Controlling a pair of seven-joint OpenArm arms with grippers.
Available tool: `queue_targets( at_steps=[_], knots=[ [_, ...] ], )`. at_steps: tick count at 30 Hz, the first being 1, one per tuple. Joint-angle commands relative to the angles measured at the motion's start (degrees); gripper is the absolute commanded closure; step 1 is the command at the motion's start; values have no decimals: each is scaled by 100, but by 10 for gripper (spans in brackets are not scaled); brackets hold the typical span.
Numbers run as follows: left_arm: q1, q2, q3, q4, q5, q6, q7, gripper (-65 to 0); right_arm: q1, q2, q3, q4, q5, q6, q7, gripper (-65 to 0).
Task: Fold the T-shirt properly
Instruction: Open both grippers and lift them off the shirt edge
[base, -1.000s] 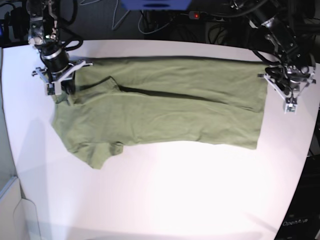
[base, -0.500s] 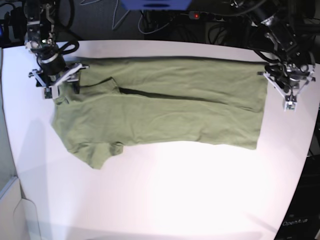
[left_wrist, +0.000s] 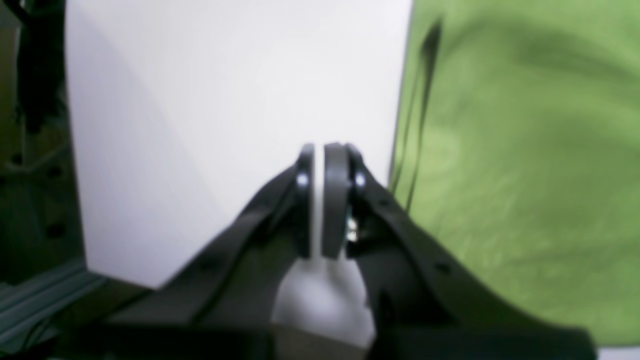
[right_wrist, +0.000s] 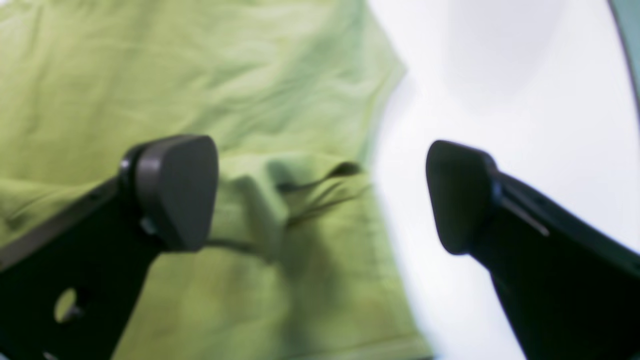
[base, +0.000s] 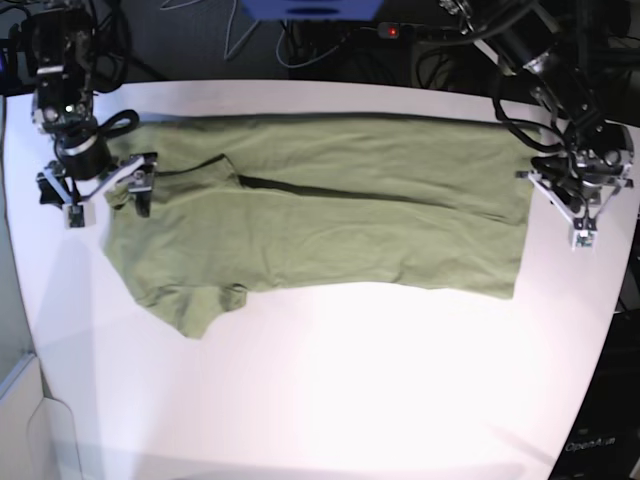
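**Green T-shirt lies folded lengthwise on the white worktop, both tools off the cloth**

Nearest the base camera the worktop (base: 330, 400) is bare and brightly lit. Beyond that strip lies the T-shirt (base: 330, 215), olive green, stretched across the worktop's width and folded along its length, with a dark crease line running across its upper half. One short sleeve points toward the camera at the view's lower left. The straight hem edge is on the view's right.

At the far left of the base view hangs the right tool (base: 97, 192), its fingers spread wide. One finger is over the shirt's shoulder corner and the other over bare worktop. The right wrist view shows what the base view cannot: the two dark pads (right_wrist: 175, 192) stand well apart, with nothing between them, above a small rumpled fold of the T-shirt (right_wrist: 150, 75) at its edge, white surface to the right.

At the far right of the base view is the left tool (base: 582, 215), just beside the hem and over bare worktop. The left wrist view shows its fingers (left_wrist: 335, 200) pressed nearly together with only a sliver of white between them, holding nothing, and the T-shirt (left_wrist: 525, 175) filling the right of that picture.

Behind the worktop are dark cables and equipment.
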Motion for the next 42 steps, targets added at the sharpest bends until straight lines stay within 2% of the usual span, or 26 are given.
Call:
queue_targets(
  at_steps=[1,4,6,10,12,13,15,17,21,26,28,35,39,41,42],
  knots=[
    [-204,-85,-4,84,5,34,-68,-32,256,96,28,102,34,-29,57,-643],
    [-618,-94,40,84,22,34,-59,-32,819,122,-42,67,34,-11,-286,-643],
    [-881,-94,40,-12,84,34,-50,-32,1179,281,-209,23,34,-11,-461,-643],
    [-1558,-129,58,-918,444,34,-121,-32,2199,386,-772,-628,34,-2,-541,-643],
    [-1848,-261,58,-1472,532,34,-121,-32,2682,439,-1062,-1120,34,7,-541,-643],
    [-1954,-287,58,-1718,541,34,-130,-32,2885,439,-1194,-1349,34,86,-532,-643],
    [-2138,-384,58,-2157,550,34,-226,-32,3289,439,-1396,-1911,34,464,-505,-643],
    [-2253,-401,49,-2430,576,34,-393,-32,3711,316,-1528,-2465,34,736,-470,-643],
    [-2270,-410,49,-2658,576,34,-560,-32,4309,237,-1563,-3494,34,807,-286,-646],
    [-2270,-410,49,-2685,576,34,-578,-32,4634,228,-1888,-4135,34,815,198,-643],
    [-2288,-410,49,-2685,576,34,-552,-32,4740,105,-2038,-4478,34,815,382,-643],
    [-2288,-498,49,-2685,585,34,-534,-32,4740,-141,-2099,-5182,34,815,963,-641],
    [-2270,-498,49,-2685,585,34,-560,-32,4731,-133,-2099,-5261,26,815,1121,-640],
    [-2270,-498,49,-2685,585,34,-569,-32,4722,-133,-2099,-5261,26,815,1165,-615],
    [-2262,-498,49,-2685,585,34,-569,-32,4722,-133,-2099,-5261,26,815,1156,-577]
  ],
)
